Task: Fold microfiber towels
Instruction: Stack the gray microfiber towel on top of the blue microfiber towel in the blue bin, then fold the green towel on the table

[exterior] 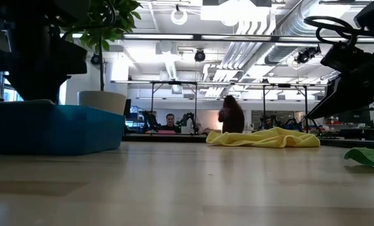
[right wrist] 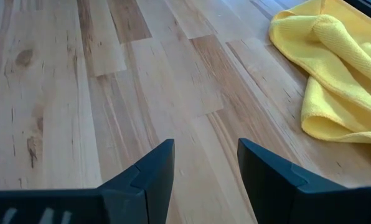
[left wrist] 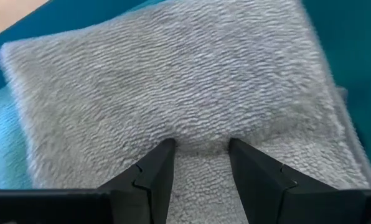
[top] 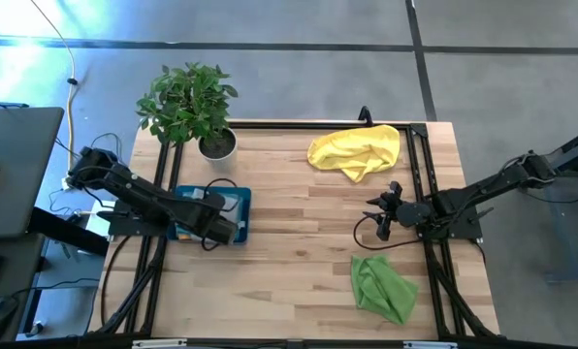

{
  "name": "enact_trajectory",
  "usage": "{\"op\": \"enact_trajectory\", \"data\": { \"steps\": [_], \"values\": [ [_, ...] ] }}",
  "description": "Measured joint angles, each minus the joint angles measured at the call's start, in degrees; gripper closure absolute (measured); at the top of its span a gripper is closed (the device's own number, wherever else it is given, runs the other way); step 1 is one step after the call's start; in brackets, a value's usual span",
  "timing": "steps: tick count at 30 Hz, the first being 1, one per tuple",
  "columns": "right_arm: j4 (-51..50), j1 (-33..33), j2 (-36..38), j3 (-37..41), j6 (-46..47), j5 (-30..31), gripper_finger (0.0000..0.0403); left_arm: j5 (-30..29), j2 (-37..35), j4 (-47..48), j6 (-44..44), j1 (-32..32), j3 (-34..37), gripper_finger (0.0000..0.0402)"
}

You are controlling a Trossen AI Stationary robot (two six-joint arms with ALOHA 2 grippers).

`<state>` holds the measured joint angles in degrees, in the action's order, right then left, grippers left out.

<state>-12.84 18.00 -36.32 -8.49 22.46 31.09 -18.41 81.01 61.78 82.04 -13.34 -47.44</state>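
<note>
The counter (top: 299,233) is pale butcher-block wood in long glued strips, framed by black metal rails. A potted plant (top: 190,105) with small green leaves stands in a white pot at its far left corner. Around it the floor (top: 299,58) is grey concrete crossed by dark seams, with a bright patch of light at the far left. Beyond the counter's far edge the room opens into a wide workshop: white ceiling ducts and pipes (exterior: 262,25), strip lights, black frame stands, and two people (exterior: 232,116) in the distance.
</note>
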Motion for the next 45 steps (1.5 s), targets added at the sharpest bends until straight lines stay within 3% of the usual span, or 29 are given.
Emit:
{"op": "enact_trajectory", "data": {
  "steps": [6, 14, 19, 25, 32, 38, 45],
  "values": [
    [-0.05, 0.0, 0.0, 0.0, 0.0, 0.0, 0.0233, -1.06, -0.38, -0.64, -2.94, -0.06, -2.04, 0.0255],
    [-0.23, 0.0, 0.0, 0.0, 0.0, 0.0, 0.0233, -15.74, -0.41, -0.05, -8.32, -1.62, -12.46, 0.0255],
    [-0.24, 0.0, 0.0, 0.0, 0.0, 0.0, 0.0233, -22.02, -0.44, -11.11, -13.6, -3.13, -14.94, 0.0255],
    [-0.24, 0.0, 0.0, 0.0, 0.0, 0.0, 0.0233, -22.43, 0.02, -30.69, -29.21, -5.61, -14.97, 0.0255],
    [0.25, 0.0, 0.0, 0.0, 0.34, 0.09, 0.0233, -23.13, 0.11, -44.53, -41.2, -8.83, -14.95, 0.0255],
    [12.31, 0.0, 0.0, 0.0, 17.03, 1.14, 0.0233, -26.71, 0.11, -49.22, -47.03, -10.05, -14.95, 0.0255],
    [26.57, 0.0, -0.02, 0.0, 16.03, 4.33, 0.0233, -27.74, 0.11, -49.21, -47.34, -8.98, -14.95, 0.0255]
  ]
}}
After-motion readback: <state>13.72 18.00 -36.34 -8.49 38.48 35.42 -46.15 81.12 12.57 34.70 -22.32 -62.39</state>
